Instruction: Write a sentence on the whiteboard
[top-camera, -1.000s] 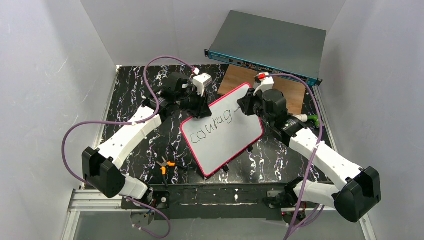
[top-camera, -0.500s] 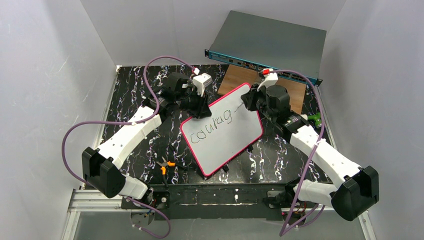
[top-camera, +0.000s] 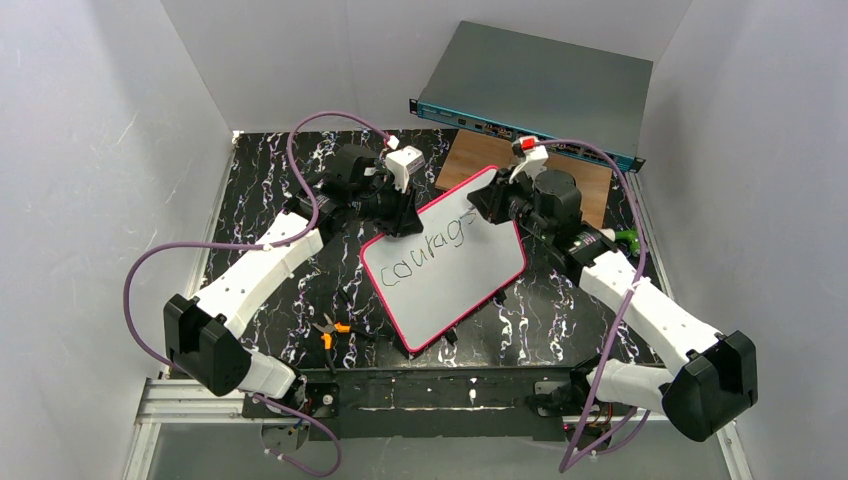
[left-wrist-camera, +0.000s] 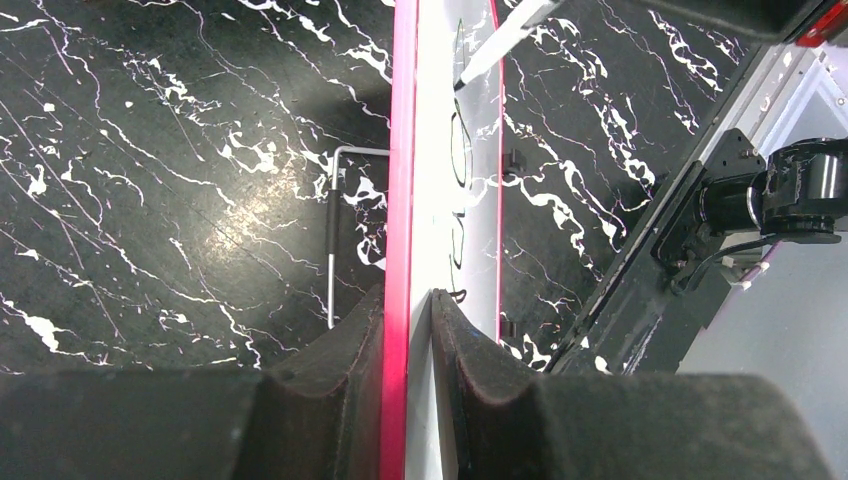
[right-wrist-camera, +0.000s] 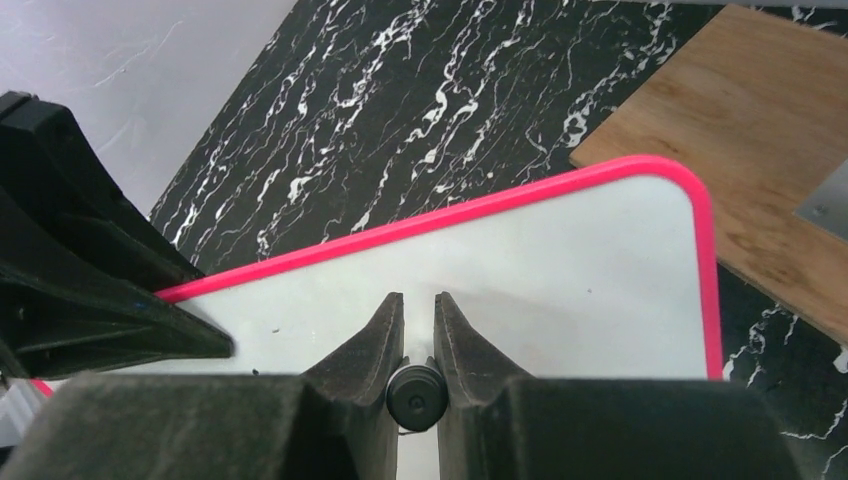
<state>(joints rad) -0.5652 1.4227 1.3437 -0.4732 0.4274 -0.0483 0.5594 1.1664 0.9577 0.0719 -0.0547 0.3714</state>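
Note:
The whiteboard (top-camera: 445, 275), white with a pink-red frame, lies tilted at the middle of the black marbled table. Black handwriting on it reads "courag" (top-camera: 425, 243), with a fresh stroke after the g. My left gripper (top-camera: 400, 222) is shut on the board's upper-left edge; in the left wrist view its jaws (left-wrist-camera: 408, 293) pinch the pink frame (left-wrist-camera: 403, 150). My right gripper (top-camera: 487, 208) is shut on a black marker (right-wrist-camera: 417, 397) and holds it over the board's upper right part (right-wrist-camera: 560, 270), at the end of the writing. The marker tip is hidden.
A grey-teal network switch box (top-camera: 540, 85) stands at the back, with a wooden board (top-camera: 580, 185) in front of it. Orange-handled pliers (top-camera: 330, 332) lie near the front left. A metal hex key (left-wrist-camera: 333, 230) lies beside the board. Grey walls enclose both sides.
My right gripper has shifted slightly. The left arm and the board have not moved.

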